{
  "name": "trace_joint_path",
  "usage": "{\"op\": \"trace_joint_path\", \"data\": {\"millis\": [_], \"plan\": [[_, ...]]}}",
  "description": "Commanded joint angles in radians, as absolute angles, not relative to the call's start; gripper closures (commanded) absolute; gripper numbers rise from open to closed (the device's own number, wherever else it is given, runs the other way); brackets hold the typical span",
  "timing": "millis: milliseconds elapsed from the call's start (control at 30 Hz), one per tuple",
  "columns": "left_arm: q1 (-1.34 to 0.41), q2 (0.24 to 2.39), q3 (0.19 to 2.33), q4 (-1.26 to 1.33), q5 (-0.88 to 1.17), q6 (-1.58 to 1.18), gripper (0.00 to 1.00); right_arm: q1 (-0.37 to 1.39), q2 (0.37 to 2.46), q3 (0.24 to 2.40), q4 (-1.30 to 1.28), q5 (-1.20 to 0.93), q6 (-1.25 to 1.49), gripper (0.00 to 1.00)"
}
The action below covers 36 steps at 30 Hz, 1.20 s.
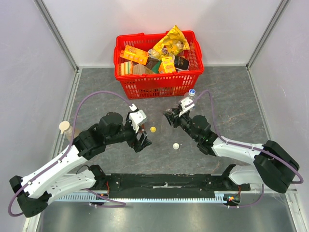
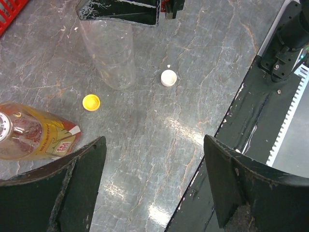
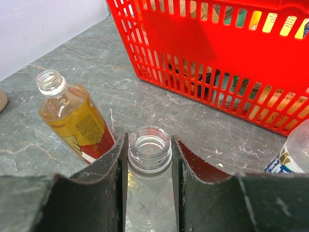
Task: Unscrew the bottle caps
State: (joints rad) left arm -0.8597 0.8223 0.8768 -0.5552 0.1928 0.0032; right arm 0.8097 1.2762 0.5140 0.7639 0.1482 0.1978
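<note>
My right gripper [image 3: 149, 141] is shut on the neck of a clear bottle [image 3: 148, 193] whose mouth is open and capless; the pair also shows in the top view [image 1: 170, 116] and the bottle in the left wrist view [image 2: 110, 53]. The yellow cap [image 1: 153, 129] [image 2: 91, 102] and the white cap [image 1: 176, 146] [image 2: 169, 78] lie loose on the table. The blue cap [image 1: 192, 91] sits on an upright bottle [image 3: 293, 154] by the basket. My left gripper [image 1: 144, 140] [image 2: 154, 159] is open and empty, hovering above the table near the yellow cap.
A capless yellow-and-red labelled bottle [image 3: 73, 116] [image 2: 29, 137] stands left of the clear bottle. A red basket [image 1: 158, 84] full of groceries stands at the back. A bottle with a beige cap [image 1: 64, 126] stands at the left wall. The black rail [image 2: 251, 111] runs along the near edge.
</note>
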Motion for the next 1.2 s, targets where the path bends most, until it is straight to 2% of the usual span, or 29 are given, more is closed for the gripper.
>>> {"op": "trace_joint_path", "data": {"millis": [0,33,167,267,500,567,733,1000,1167], "plan": [[-0.859,0.819,0.877,-0.56,0.21,0.044,0.14,0.825,1.255,0.485,0.79,0.189,0.183,0.86],[-0.858,0.819,0.877,-0.56,0.212,0.046,0.14,0.827,1.249,0.479,0.788,0.187,0.181,0.82],[-0.859,0.824,0.879,-0.561,0.212,0.044,0.14,0.828,1.223,0.471,0.767,0.176,0.192,0.49],[-0.859,0.824,0.879,-0.561,0.215,0.046,0.14,0.83,1.2,0.465,0.758,0.169,0.202,0.32],[-0.859,0.827,0.874,-0.561,0.207,0.045,0.14,0.83,1.144,0.482,0.709,0.166,0.212,0.05],[-0.859,0.828,0.867,-0.561,0.21,0.043,0.14,0.83,1.125,0.5,0.669,0.16,0.216,0.02],[-0.859,0.83,0.864,-0.565,0.199,0.046,0.14,0.83,1.072,0.537,0.609,0.146,0.233,0.02],[-0.859,0.812,0.862,-0.558,0.189,0.043,0.15,0.83,1.014,0.618,0.543,0.251,0.278,0.02],[-0.858,0.818,0.862,-0.558,0.18,0.04,0.16,0.821,1.049,0.704,0.465,0.398,0.275,0.02]]}}
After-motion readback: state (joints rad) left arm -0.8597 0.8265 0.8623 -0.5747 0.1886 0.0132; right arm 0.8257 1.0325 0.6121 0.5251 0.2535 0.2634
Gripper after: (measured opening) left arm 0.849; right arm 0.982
